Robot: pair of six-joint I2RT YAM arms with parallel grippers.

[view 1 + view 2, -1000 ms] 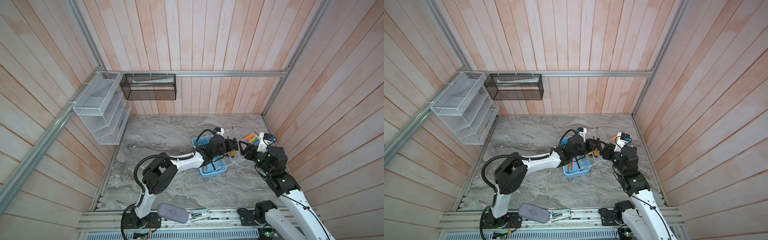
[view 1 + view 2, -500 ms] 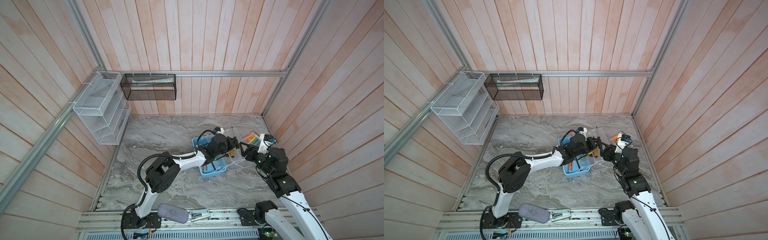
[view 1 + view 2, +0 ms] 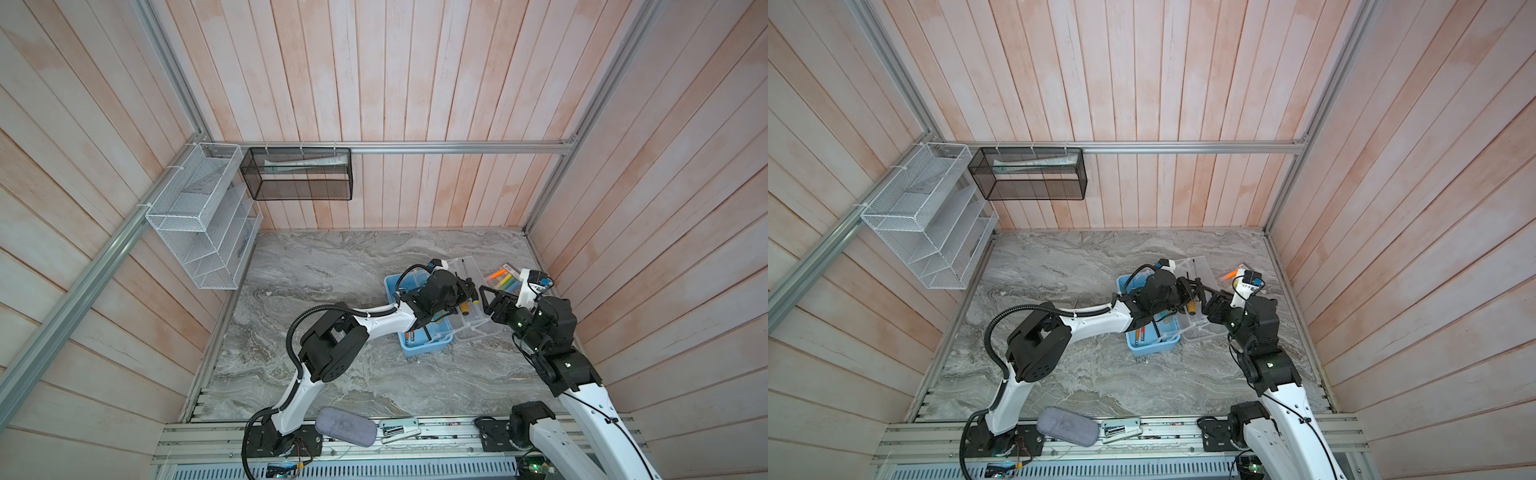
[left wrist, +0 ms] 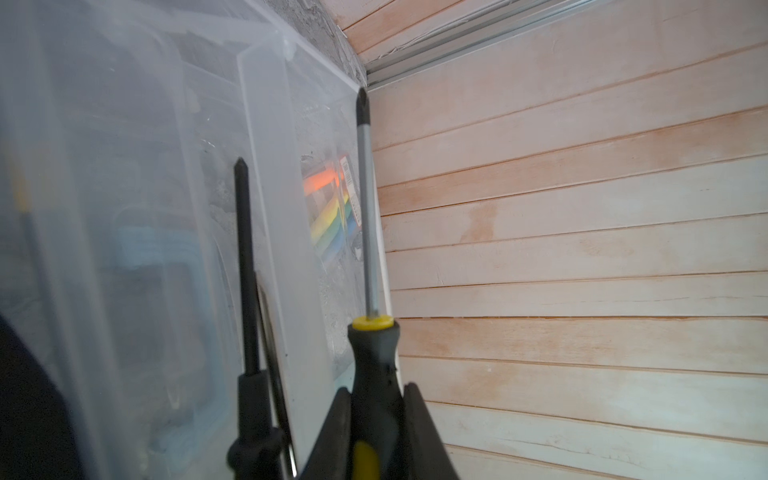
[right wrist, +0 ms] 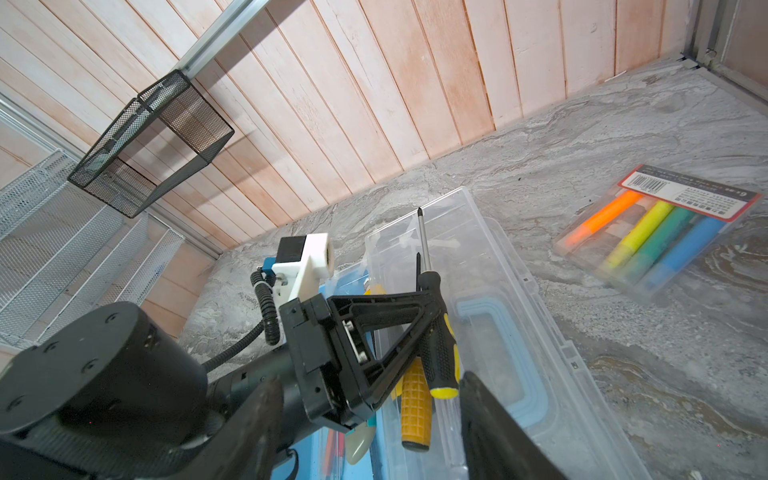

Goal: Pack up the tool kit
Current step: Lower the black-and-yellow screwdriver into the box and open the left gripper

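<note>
The tool kit's light-blue box [image 3: 424, 348] [image 3: 1152, 345] lies open on the marble, its clear lid [image 3: 471, 266] [image 3: 1198, 266] folded out to the right. Red-handled tools and a black hex key [image 3: 428, 332] lie inside the box. My left gripper [image 3: 467, 291] [image 3: 1196, 293] [image 4: 376, 395] is shut on a black-yellow screwdriver [image 4: 365, 208] [image 5: 440, 345], held over the lid with its tip pointing away. An orange-handled screwdriver [image 5: 415, 407] sits right beside it; I cannot tell whether it is held. My right gripper [image 3: 484, 298] [image 3: 1208, 301] [image 5: 370, 390] stands open, facing the left gripper, with nothing gripped.
A pack of coloured markers [image 3: 505, 280] [image 5: 660, 232] lies on the marble by the right wall. A grey pouch [image 3: 347, 432] rests on the front rail. A white wire rack [image 3: 199, 224] and a black mesh basket [image 3: 299, 174] hang on the walls.
The left arm's elbow has drifted slightly to the right. Both grippers stay almost where they were, the screwdriver still in the left one.
</note>
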